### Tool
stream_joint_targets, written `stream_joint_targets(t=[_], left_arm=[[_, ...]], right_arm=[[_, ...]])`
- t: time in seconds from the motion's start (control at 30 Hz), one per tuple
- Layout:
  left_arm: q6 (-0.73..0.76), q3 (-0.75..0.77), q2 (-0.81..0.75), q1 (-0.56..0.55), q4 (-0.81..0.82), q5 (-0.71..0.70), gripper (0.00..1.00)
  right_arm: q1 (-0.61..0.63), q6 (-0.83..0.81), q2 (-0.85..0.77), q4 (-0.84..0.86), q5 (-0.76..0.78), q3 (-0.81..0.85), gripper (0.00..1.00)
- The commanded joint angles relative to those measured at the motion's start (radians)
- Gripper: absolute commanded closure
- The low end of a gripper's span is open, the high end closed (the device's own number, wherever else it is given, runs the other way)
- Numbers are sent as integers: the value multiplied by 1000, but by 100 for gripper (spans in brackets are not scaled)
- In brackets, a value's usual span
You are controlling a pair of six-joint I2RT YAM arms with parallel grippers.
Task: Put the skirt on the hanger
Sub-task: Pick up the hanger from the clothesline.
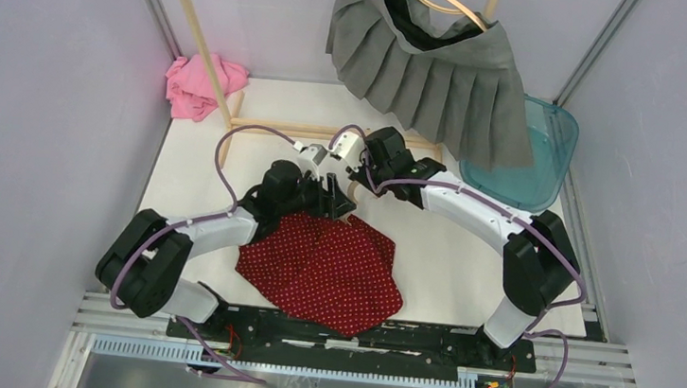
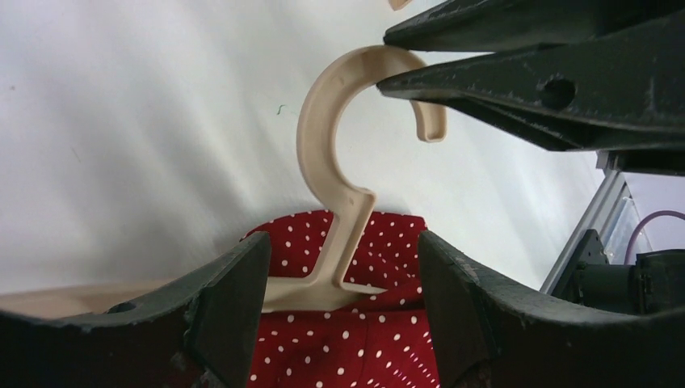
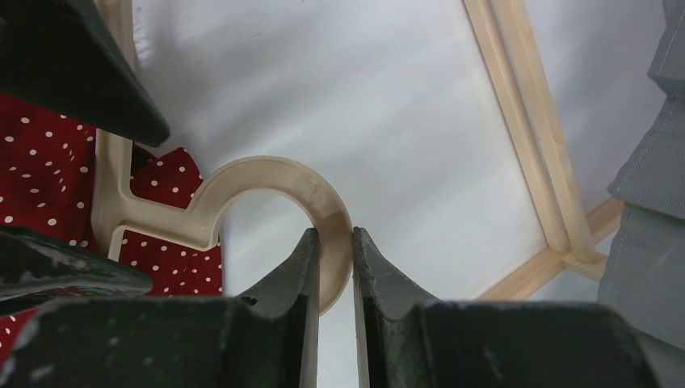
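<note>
Skirt (image 1: 323, 268) lies flat; right jaws pinch the hanger hook (image 3: 266, 171) to steady it (left jaws wide open, empty).

My left gripper (image 2: 343, 271): jaws wide apart, arm reaching forward. My right gripper (image 3: 333, 242): fingers pinched on the hanger (image 3: 266, 171) hook.

no text, label, brand, number or sign can be read in any of the three views.
</note>
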Motion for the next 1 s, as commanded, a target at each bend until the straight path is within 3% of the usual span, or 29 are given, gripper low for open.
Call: stream_joint_targets(t=[0.0,0.4,0.67,0.73,0.97], left_arm=[[23,16,13,2,120,39,26],[43,-11,110,3,267,137,28],[-15,-70,151,12,513,264,30],[-37,-77,170,18,566,301,35],[-130,-84,228,40,723,408,69]], right_arm=[[19,12,-46,23,-8,25,99],[27,15,-74,19,-19,23,99],[29,24,-96,29,-34,15,99],[29,28,-101,34,-40,9,99],[29,33,-113,41,-49,2,99]])
